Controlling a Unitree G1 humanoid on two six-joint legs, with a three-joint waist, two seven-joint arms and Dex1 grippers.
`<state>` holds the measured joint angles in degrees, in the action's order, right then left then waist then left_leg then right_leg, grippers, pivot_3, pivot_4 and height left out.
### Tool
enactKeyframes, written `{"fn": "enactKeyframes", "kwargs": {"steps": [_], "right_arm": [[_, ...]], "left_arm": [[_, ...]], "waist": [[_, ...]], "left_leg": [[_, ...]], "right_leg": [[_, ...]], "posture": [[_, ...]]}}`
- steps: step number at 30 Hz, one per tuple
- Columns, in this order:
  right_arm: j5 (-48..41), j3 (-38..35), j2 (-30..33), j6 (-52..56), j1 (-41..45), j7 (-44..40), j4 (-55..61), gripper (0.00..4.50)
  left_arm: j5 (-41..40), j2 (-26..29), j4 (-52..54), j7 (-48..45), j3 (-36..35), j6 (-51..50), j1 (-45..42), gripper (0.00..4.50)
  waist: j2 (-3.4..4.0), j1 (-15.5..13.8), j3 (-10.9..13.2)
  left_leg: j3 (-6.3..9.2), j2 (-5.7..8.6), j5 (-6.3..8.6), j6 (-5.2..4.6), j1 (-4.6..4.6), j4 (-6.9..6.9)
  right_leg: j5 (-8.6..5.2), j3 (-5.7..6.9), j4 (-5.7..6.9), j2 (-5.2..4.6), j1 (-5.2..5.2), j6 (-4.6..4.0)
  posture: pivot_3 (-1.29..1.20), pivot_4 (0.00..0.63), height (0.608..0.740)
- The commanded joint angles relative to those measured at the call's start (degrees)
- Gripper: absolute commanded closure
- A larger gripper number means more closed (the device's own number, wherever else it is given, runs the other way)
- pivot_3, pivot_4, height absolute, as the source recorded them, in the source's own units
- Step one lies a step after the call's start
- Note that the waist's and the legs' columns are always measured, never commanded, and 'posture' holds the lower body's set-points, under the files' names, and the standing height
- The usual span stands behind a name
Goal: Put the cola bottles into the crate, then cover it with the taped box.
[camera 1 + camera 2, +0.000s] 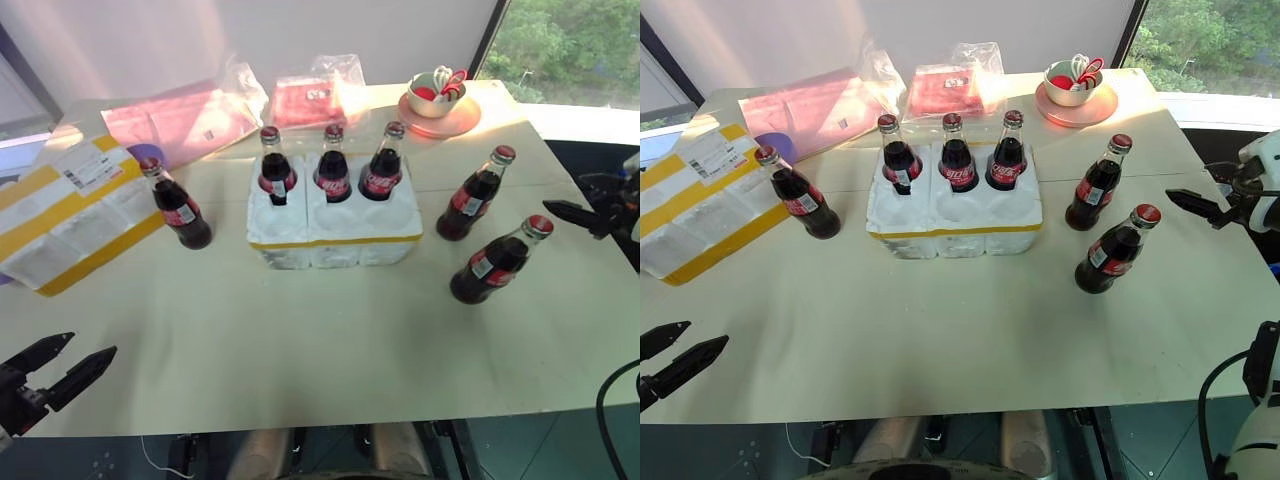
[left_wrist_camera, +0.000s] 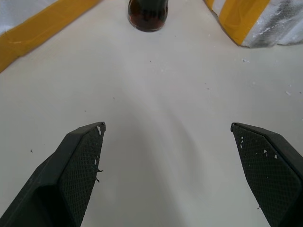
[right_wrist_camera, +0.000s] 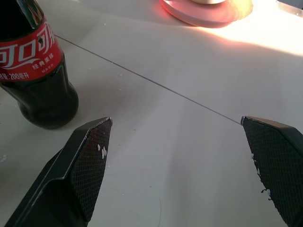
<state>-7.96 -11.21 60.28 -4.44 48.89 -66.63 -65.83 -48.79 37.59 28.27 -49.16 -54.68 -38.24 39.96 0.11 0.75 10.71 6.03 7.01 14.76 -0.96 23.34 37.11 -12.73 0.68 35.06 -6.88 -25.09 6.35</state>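
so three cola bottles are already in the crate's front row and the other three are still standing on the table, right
Not quite: the three seated cola bottles stand in the back row of the crate, the row farther from the robot; the front wells are unfilled. The left eye view shows it. The rest holds: one bottle stands on the table beside the taped box, and two bottles stand right of the crate.

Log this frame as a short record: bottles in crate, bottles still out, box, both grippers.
bottles in crate: three cola bottles upright in the back row of the crate
front row: three wells unfilled
bottles out: one left of the crate, two to its right
taped box: on the table, far left, not on the crate
left gripper: open, holding nothing
right gripper: open, holding nothing
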Motion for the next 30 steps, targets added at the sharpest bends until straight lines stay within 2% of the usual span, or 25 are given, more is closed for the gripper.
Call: {"fn": "enactKeyframes", "kwargs": {"steps": [1,12,16,20,24,27,30], "right_arm": [[-0.28,-1.15,1.23,-1.35,1.68,0.07,0.15,0.0],[-2.49,-2.87,2.25,2.18,0.31,-4.7,1.37,0.0],[-2.93,-1.93,4.08,6.58,4.53,-9.75,3.64,0.0],[-4.11,-0.06,5.63,14.78,11.65,-19.29,8.45,0.0],[-6.08,1.47,5.02,23.14,16.27,-25.04,15.43,0.0],[-14.6,3.9,5.29,32.16,14.92,-25.83,28.07,0.0],[-21.4,4.3,6.1,38.92,11.49,-25.87,39.66,0.0]], "left_arm": [[1.0,0.52,0.71,0.68,0.21,1.23,-0.51,0.05],[-1.02,4.97,-3.8,2.38,0.09,-1.39,-8.85,0.05],[-3.16,8.01,-3.62,2.23,1.95,-2.85,-14.23,0.05],[-1.9,11.0,-5.13,2.78,8.89,-3.33,-21.97,0.05],[0.38,11.95,-8.56,3.59,16.16,-2.79,-30.13,0.05],[4.76,11.92,-13.28,4.83,22.32,-0.99,-36.92,0.05],[7.53,11.2,-16.71,5.72,25.19,0.59,-41.35,0.05]], "waist": [[0.0,0.0,0.0],[0.02,0.02,-0.02],[0.12,-0.02,-0.02],[0.51,0.05,0.04],[0.49,0.36,0.05],[0.49,0.2,0.06],[0.48,-0.01,0.07]], "left_leg": [[0.0,0.0,0.0,0.0,0.0,0.0],[-0.01,0.0,-0.06,-0.03,-0.05,0.03],[-0.01,0.0,-0.08,0.0,-0.06,0.05],[-0.06,0.01,-0.06,0.11,-0.07,0.1],[-0.07,-0.05,-0.07,0.14,-0.17,0.03],[-0.07,-0.03,-0.12,0.08,-0.15,0.02],[-0.07,-0.01,-0.13,0.09,-0.03,0.04]], "right_leg": [[0.0,0.0,0.0,0.0,0.0,0.0],[0.04,-0.03,0.07,0.06,0.01,-0.02],[0.06,-0.04,0.12,0.06,0.01,-0.04],[0.11,-0.07,0.18,0.08,-0.01,-0.07],[0.21,-0.08,0.26,0.14,-0.01,0.1],[0.24,-0.08,0.28,0.12,-0.05,0.16],[0.25,-0.12,0.37,0.1,-0.23,0.17]], "posture": [[0.0,0.15,0.739],[0.0,0.15,0.739],[0.0,0.15,0.739],[0.0,0.15,0.739],[0.0,0.15,0.739],[0.0,0.15,0.739],[0.0,0.15,0.739]]}}
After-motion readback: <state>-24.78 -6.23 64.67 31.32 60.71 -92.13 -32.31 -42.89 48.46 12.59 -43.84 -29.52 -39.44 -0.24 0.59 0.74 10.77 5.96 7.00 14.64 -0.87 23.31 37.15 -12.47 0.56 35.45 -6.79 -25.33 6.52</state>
